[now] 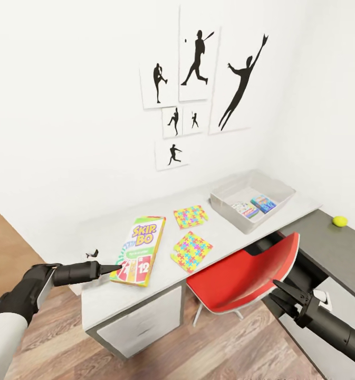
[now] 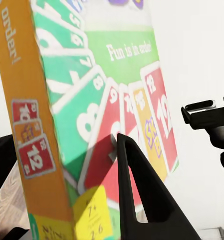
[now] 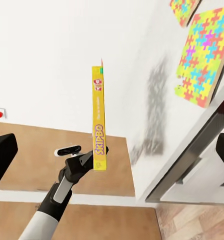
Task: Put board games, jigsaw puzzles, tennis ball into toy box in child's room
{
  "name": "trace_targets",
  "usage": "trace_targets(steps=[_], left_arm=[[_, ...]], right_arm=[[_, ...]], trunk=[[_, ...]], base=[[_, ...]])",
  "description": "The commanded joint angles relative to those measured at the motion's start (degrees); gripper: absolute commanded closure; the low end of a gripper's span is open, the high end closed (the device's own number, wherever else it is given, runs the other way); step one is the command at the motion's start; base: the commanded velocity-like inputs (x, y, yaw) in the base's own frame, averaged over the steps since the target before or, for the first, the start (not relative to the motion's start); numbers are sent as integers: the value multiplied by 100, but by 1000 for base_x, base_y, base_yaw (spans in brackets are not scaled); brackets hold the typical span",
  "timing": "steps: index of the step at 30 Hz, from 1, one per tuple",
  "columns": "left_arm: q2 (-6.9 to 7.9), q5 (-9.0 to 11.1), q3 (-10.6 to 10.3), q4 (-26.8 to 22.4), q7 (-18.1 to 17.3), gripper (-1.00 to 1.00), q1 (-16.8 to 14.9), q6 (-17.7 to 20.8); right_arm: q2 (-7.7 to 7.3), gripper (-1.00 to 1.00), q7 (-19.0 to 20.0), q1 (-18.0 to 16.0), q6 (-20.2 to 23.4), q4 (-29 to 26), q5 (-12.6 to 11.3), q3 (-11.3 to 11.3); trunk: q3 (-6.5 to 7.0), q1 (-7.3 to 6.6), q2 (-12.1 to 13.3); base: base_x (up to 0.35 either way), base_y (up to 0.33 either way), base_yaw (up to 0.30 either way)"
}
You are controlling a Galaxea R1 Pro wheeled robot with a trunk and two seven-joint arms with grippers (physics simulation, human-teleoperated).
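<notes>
Nearest, at lower left in the head view: left gripper (image 1: 115, 269) clamped on the bottom edge of the Skip-Bo board game (image 1: 138, 250), a yellow-green-red box. Seen from the right wrist view as held edge-on, upright and clear of the surface (image 3: 191, 90), pinched at its lower end by the left gripper (image 3: 98, 151). In the left wrist view, one dark finger (image 2: 141, 195) lying across the printed face of the Skip-Bo board game (image 2: 107, 115), the other finger behind the box.

At lower right: right gripper (image 1: 280, 295) spread wide, holding nothing, hanging just beside the back of the red chair (image 1: 246, 277), which is tucked under the surface (image 1: 114, 301).

Further along the light-grey top: two jigsaw puzzles lying flat, the nearer puzzle (image 1: 191, 250) close to the front edge above the chair, the farther puzzle (image 1: 190, 216) beyond it, the two near each other but apart.

Beyond those, toward the right: pale grey toy box (image 1: 227, 207) standing on the surface, with a white-green board game (image 1: 246, 209) and a small blue board game (image 1: 262, 203) side by side inside.

To the far right, on the lower dark grey shelf unit (image 1: 330, 248): tennis ball (image 1: 339, 221), well apart from the toy box.

On the white wall behind: black sports-silhouette pictures (image 1: 198, 79).
</notes>
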Motion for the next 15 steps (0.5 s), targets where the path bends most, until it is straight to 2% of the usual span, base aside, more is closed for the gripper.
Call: trace_targets(steps=[1, 7, 11, 15], left_arm=[[1, 9, 0, -1, -19, 100, -2, 61], [29, 9, 0, -1, -62, 100, -3, 62], [83, -2, 0, -1, -290, 100, -2, 60], [109, -12, 0, -1, -374, 100, -1, 54]], right_arm=[[-6, -100, 21, -1, 19, -1, 9, -5], [-20, -100, 30, -1, 18, 79, 11, -13], [-36, -100, 32, -1, 17, 111, 11, -21], [-39, -100, 32, -1, 17, 116, 11, -22]], trunk=[[-2, 3, -10], [39, 3, -10], [67, 3, -10], [95, 3, -10]], base=[[0, 0, -224], [0, 0, -224], [0, 0, -224], [0, 0, -224]])
